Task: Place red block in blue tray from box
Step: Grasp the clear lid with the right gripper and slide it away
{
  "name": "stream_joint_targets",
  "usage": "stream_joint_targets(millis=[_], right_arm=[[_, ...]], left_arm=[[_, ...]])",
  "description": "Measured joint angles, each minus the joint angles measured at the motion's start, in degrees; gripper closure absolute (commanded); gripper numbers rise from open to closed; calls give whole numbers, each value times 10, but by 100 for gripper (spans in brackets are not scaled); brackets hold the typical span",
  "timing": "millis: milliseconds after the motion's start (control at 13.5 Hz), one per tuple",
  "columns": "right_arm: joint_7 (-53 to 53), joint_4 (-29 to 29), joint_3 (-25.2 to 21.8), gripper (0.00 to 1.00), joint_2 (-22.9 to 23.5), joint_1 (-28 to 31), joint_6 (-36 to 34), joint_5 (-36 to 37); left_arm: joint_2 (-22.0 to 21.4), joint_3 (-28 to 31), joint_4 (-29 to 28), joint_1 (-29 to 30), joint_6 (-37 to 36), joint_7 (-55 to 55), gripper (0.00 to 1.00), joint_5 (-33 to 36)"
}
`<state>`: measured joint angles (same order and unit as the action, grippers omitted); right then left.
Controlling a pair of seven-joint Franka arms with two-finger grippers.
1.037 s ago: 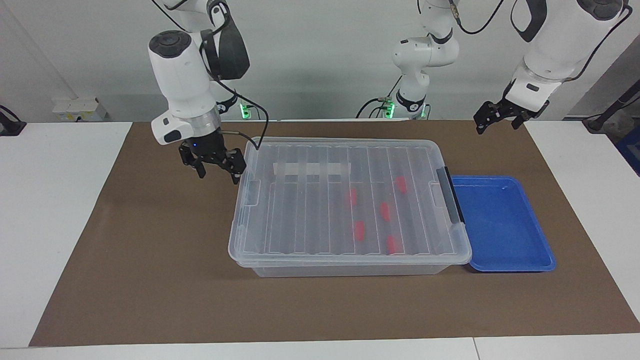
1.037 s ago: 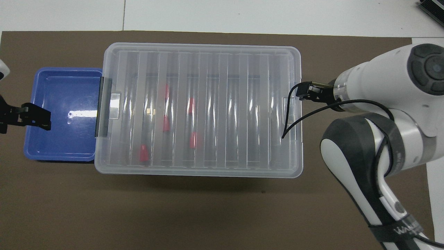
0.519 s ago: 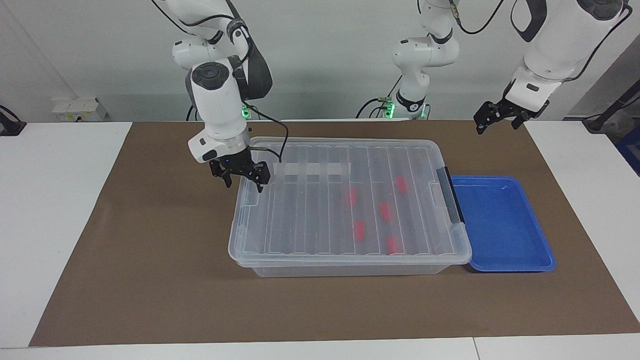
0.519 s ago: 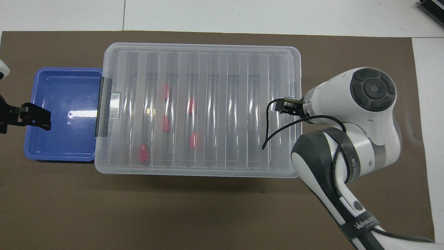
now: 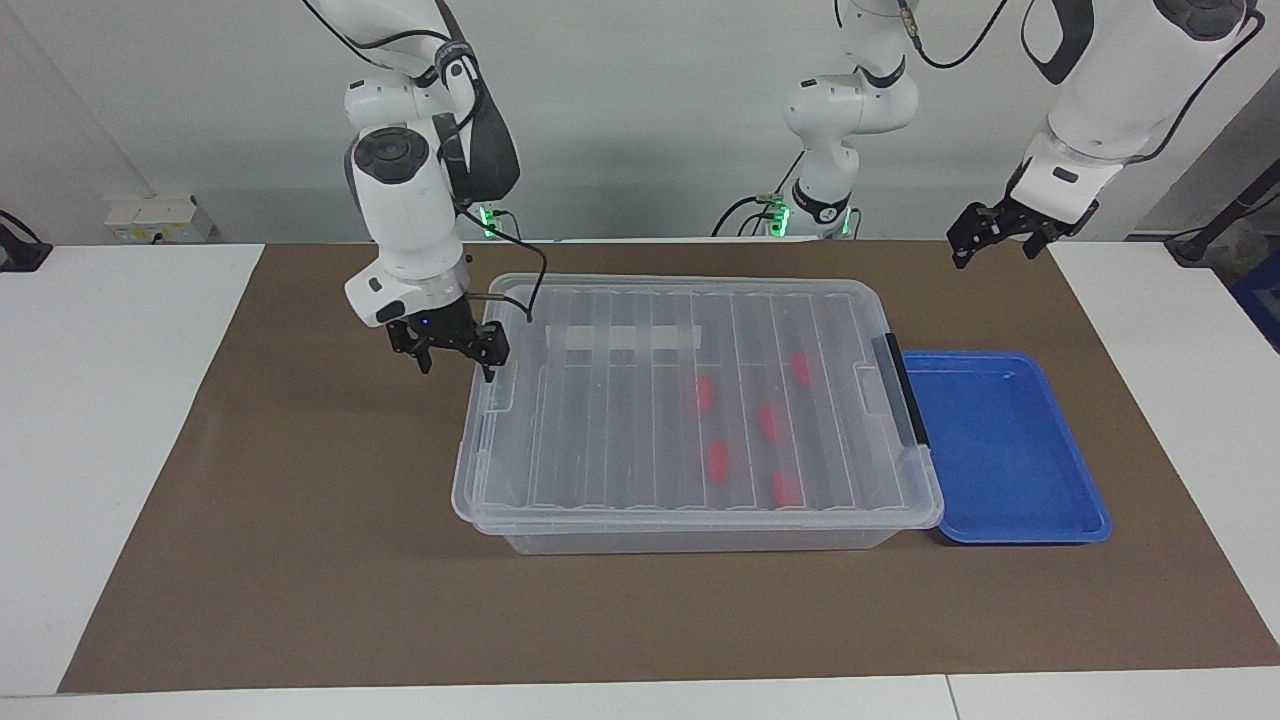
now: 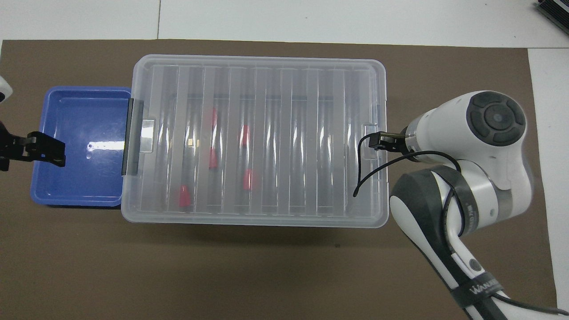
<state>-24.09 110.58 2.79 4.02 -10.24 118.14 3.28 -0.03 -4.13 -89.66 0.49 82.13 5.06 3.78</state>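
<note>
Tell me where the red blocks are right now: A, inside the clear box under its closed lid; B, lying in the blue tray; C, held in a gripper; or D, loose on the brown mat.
A: the red blocks show through the ribbed lid of the clear box, which is still on, while the blue tray beside it holds nothing.

Right gripper (image 5: pixel 452 352) points down, jaws spread, wrist bent low at the right arm's end. Left gripper (image 5: pixel 990 238) hangs raised, jaws spread, arm waiting.
</note>
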Motion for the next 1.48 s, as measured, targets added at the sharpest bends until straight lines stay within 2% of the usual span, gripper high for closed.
stream_joint_targets(millis=[1481], right_arm=[[292,19,-2,4,-18,185,0,0]], left_arm=[[0,0,0,0,0,0,0,0]])
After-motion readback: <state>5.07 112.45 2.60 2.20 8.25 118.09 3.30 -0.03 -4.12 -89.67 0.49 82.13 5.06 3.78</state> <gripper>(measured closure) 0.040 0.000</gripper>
